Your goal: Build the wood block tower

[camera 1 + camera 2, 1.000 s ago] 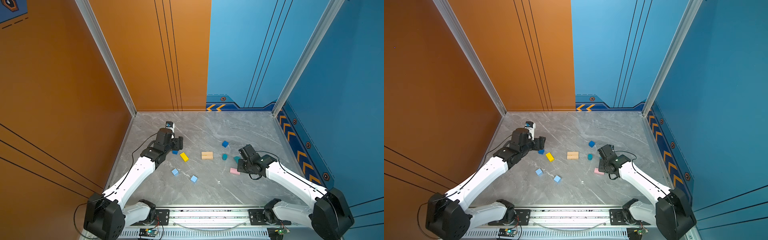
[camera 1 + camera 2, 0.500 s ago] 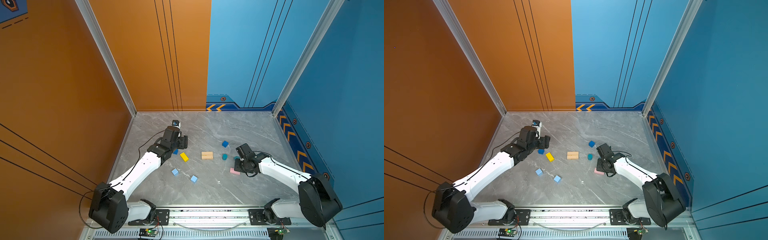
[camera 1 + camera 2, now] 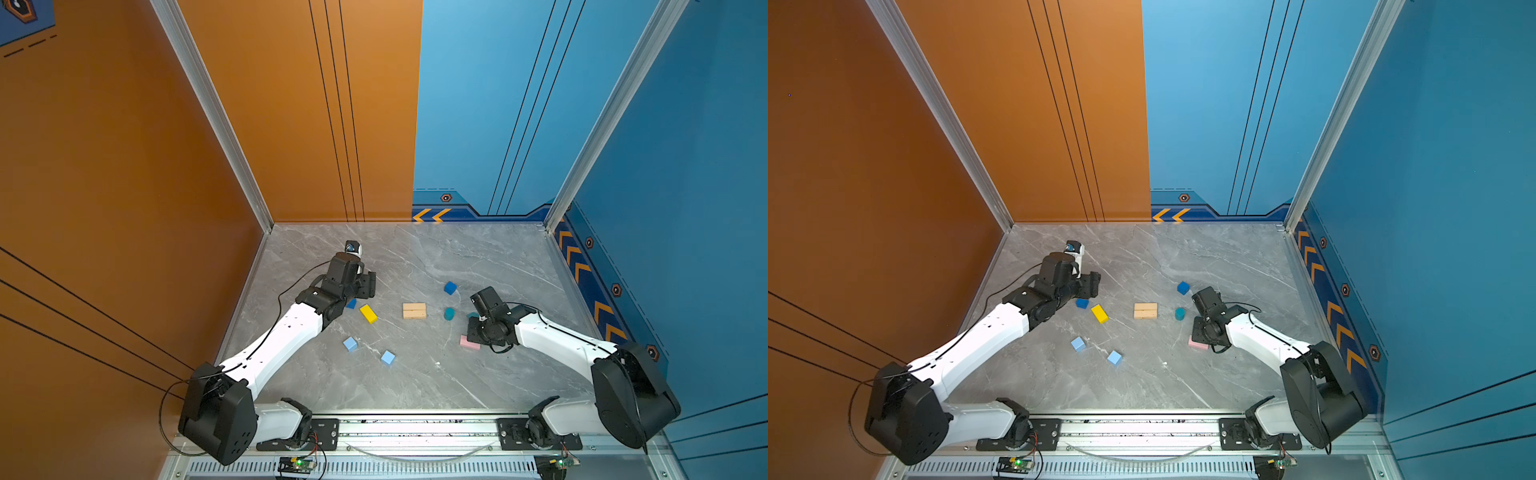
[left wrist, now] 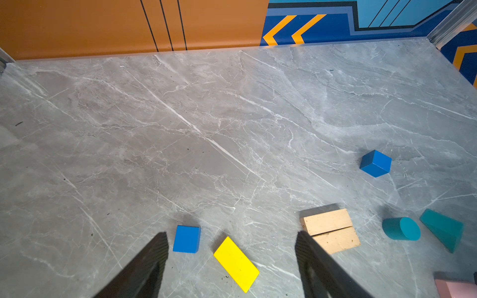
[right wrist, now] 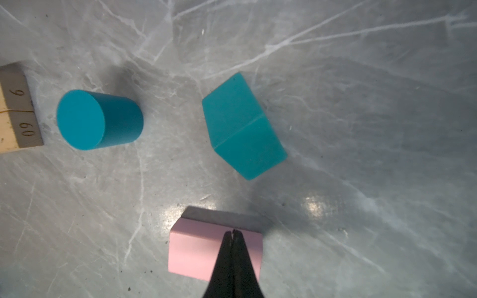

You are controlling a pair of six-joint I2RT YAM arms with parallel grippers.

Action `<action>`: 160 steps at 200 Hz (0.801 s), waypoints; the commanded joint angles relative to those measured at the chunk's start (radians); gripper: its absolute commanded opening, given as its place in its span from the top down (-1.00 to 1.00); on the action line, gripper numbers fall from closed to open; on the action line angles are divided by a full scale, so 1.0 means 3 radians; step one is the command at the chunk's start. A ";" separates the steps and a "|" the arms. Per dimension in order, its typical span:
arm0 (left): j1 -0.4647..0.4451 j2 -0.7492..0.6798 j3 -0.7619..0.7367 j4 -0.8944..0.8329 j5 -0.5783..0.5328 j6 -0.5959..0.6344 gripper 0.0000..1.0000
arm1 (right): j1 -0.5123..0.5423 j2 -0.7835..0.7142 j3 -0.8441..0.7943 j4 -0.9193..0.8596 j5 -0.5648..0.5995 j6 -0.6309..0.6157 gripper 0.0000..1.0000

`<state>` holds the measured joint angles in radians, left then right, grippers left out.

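The wood blocks lie apart on the grey marble table (image 3: 415, 386), and no tower stands in view. Two tan planks (image 3: 414, 310) sit side by side in the middle. To their left are a yellow bar (image 4: 236, 263) and a dark blue cube (image 4: 187, 239), both between the spread fingers of my open left gripper (image 4: 231, 238), which holds nothing. My right gripper (image 5: 233, 232) is shut and empty, its tips over the pink slab (image 5: 193, 250). Beyond the slab are a teal cylinder (image 5: 98, 120) and a teal prism (image 5: 242, 126).
A second dark blue cube (image 3: 450, 287) sits behind the cylinder. Two light blue cubes (image 3: 350, 344) (image 3: 387, 358) lie nearer the front. Orange and blue walls close in the left, back and right. A rail (image 3: 415, 432) with both arm bases runs along the front.
My left gripper has moved right, over the dark blue cube and the yellow bar, still open. The right arm has swung its elbow inward, while its shut gripper stays by the pink slab.
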<state>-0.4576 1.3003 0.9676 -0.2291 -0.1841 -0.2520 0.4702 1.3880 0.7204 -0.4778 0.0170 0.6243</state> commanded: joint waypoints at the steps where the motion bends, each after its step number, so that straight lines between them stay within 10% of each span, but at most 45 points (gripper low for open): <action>1: -0.0019 0.0025 0.0106 -0.0023 -0.0086 0.0047 -0.59 | -0.0018 0.0008 -0.0015 0.0016 -0.0043 -0.0031 1.00; 160: -0.0013 0.0080 0.0120 -0.0024 -0.0091 0.0067 -0.60 | -0.0018 -0.0047 0.0079 -0.0033 -0.0026 -0.0020 1.00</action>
<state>-0.4576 1.3132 0.9688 -0.2295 -0.1841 -0.2516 0.4702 1.3849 0.7204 -0.4782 0.0093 0.6243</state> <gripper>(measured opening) 0.796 0.047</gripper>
